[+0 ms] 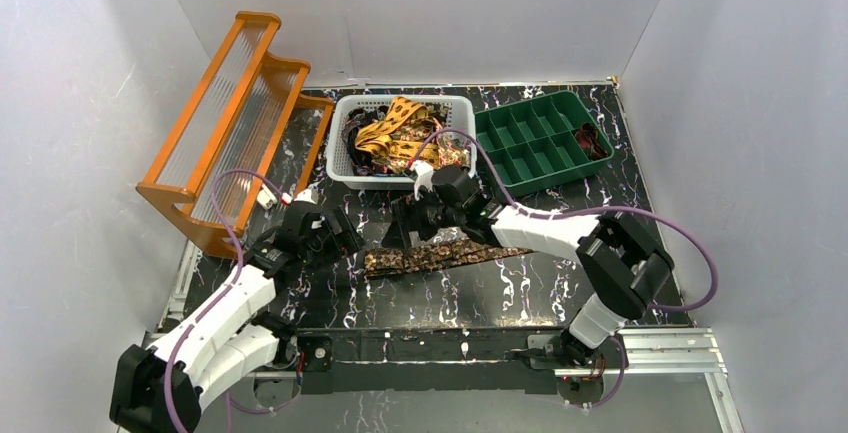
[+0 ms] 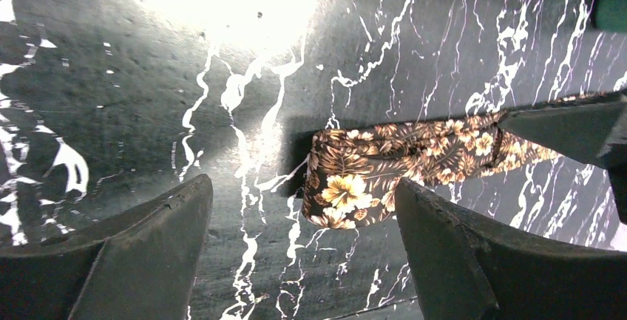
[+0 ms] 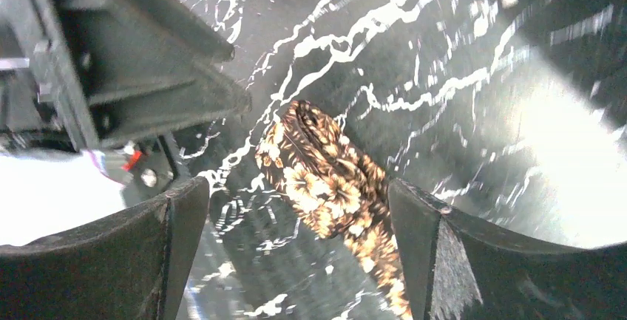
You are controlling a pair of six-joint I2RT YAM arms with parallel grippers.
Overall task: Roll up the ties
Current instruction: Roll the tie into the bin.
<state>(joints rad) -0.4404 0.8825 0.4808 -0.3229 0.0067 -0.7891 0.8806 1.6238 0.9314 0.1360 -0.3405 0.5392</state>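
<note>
A dark brown tie [image 1: 440, 255] with tan flowers lies stretched flat on the black marbled table, its left end folded over. In the left wrist view that folded end [image 2: 347, 187] lies just beyond and between the tips of my left gripper [image 2: 303, 216], which is open and holds nothing. My right gripper [image 3: 296, 202] hovers open over the same end [image 3: 325, 165], touching nothing. From above, the left gripper [image 1: 345, 240] and right gripper [image 1: 402, 228] stand close together at the tie's left end. More ties [image 1: 395, 128], yellow-orange among them, fill the white basket [image 1: 340, 168].
An orange slatted rack [image 1: 235, 123] stands at the back left. A green compartment tray [image 1: 540, 138] sits to the right of the basket. Purple cables loop from both arms. White walls close in the table on three sides.
</note>
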